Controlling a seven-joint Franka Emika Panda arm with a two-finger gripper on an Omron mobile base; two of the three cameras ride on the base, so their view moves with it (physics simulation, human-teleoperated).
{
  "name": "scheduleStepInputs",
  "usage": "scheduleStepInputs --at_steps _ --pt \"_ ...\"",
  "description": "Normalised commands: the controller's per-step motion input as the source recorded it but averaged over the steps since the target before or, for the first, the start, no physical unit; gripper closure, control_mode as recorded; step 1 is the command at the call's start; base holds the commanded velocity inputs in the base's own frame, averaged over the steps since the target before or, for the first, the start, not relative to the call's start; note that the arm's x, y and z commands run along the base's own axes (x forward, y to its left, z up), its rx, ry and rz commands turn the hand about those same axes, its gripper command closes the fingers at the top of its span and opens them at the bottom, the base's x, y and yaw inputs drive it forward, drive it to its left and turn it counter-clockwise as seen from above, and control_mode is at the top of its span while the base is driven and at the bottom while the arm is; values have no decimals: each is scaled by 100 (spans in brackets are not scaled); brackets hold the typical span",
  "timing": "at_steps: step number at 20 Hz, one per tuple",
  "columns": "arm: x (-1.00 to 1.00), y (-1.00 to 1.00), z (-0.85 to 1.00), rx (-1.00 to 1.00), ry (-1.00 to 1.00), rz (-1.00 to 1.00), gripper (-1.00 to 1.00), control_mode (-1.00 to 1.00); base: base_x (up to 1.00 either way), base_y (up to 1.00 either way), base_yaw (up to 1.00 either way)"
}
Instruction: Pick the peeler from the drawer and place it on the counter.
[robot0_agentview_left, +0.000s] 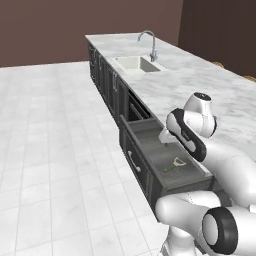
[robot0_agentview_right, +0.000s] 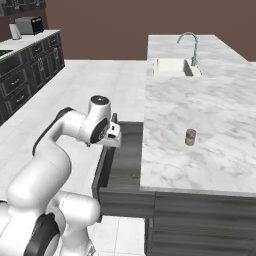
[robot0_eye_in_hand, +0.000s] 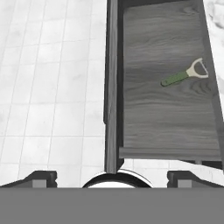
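The drawer (robot0_eye_in_hand: 166, 113) stands pulled out with the peeler (robot0_eye_in_hand: 183, 74) lying untouched on its floor — the gripper (robot0_eye_in_hand: 111, 175), fingers spread and empty, hangs above its front edge — so grasping and placing on the counter (robot0_agentview_right: 215, 125) remain.

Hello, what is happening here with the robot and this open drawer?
The drawer is pulled open, and the peeler lies loose on its floor. The robot's end effector hangs above the drawer front, empty and apart from the peeler. A small jar stands on the counter. Nothing is picked up yet.
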Motion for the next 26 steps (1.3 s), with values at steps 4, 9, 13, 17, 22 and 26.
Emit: scheduleStepInputs --at_steps 4,9,13,17,22,26 --pt "0 -11 -53 1 0 2 -100 -100 0 0 0" --pt "18 0 -55 0 0 4 -100 -100 0 0 0" --pt "44 0 -58 0 0 7 -100 -100 0 0 0" --pt "49 0 -54 0 1 11 -100 -100 0 0 0" --pt "42 0 -43 2 0 15 -100 -100 0 0 0" --pt "47 5 -45 2 3 15 -100 -100 0 0 0"
